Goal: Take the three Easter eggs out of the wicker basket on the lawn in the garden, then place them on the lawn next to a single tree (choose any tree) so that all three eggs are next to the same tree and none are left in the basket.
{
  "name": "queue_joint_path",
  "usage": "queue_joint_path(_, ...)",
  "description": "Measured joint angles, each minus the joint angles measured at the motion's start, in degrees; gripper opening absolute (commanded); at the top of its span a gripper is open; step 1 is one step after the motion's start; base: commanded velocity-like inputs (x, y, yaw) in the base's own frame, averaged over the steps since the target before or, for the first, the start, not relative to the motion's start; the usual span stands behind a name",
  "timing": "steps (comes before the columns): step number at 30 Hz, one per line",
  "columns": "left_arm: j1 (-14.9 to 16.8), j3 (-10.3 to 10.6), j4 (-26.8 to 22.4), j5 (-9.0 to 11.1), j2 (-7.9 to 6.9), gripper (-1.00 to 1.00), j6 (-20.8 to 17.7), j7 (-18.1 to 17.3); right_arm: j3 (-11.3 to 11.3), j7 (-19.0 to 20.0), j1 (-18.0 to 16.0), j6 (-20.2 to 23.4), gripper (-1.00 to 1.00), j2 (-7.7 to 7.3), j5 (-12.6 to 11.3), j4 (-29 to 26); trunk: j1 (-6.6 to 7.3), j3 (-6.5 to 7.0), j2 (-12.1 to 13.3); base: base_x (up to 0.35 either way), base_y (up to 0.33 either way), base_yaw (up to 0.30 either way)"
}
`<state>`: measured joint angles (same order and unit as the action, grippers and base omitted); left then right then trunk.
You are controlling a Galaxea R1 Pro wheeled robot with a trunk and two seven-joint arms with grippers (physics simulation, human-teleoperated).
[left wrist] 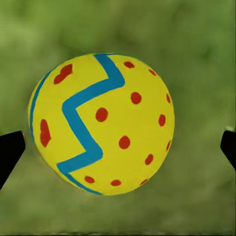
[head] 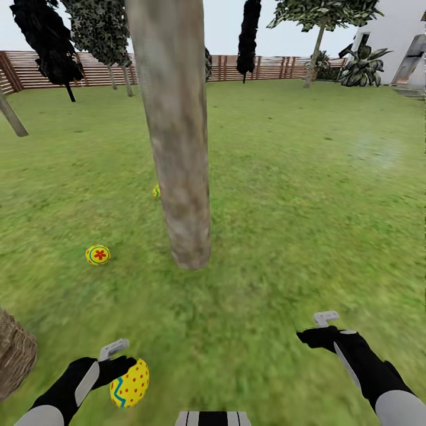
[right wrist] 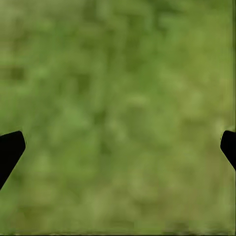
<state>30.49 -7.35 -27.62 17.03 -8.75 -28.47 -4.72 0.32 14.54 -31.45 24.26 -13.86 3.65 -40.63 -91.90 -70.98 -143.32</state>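
Three yellow Easter eggs with red marks show on the lawn [head: 296, 195]. One egg [head: 98, 254] lies left of the tree trunk [head: 177, 148]. Another egg [head: 156, 191] peeks from behind the trunk's left side. The third egg [head: 130, 383] [left wrist: 101, 123], with a blue zigzag, sits between the spread fingers of my left gripper [head: 125, 364] [left wrist: 118, 147], which is open with a gap on one side. An edge of the wicker basket [head: 15, 355] shows at the far left. My right gripper [head: 318, 329] [right wrist: 118, 147] hangs open over bare grass.
A slatted wooden fence [head: 272, 66] closes the far side of the garden. Dark narrow trees [head: 248, 35] and a thin-trunked leafy tree [head: 316, 50] stand along it. A white house [head: 402, 41] with a broad-leaved plant [head: 361, 66] is at the far right.
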Motion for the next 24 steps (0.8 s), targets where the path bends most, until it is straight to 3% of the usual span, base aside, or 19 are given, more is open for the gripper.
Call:
queue_joint_path(7, 0.00, -0.83, -0.18, 0.14, -0.53, 1.00, -0.25, -0.16, 0.08, -0.13, 0.00, -0.01, 1.00, 0.09, 0.08, 0.13, 0.18, 1.55, 0.09, -0.350, 0.052, 0.000)
queue_joint_path(10, 0.00, -0.85, -0.18, 0.15, -0.51, 1.00, -0.35, -0.49, 0.08, -0.15, 0.00, 0.04, 1.00, 0.09, 0.08, 0.19, 0.83, 2.09, 1.29, -0.350, 0.084, 0.000)
queue_joint_path(14, 0.00, -0.81, -0.10, -0.32, -0.54, 1.00, -0.34, -7.22, 0.08, -0.22, 0.00, 0.08, 1.00, 0.09, 0.07, 0.27, 1.74, 2.81, 2.89, -0.100, 0.013, 0.000)
queue_joint_path(24, -0.01, -0.81, -0.03, -0.24, -0.51, 1.00, -0.33, -8.22, 0.08, -0.23, 0.00, 0.06, 1.00, 0.09, 0.08, 0.31, 3.91, 4.61, 6.90, -0.276, 0.155, 0.000)
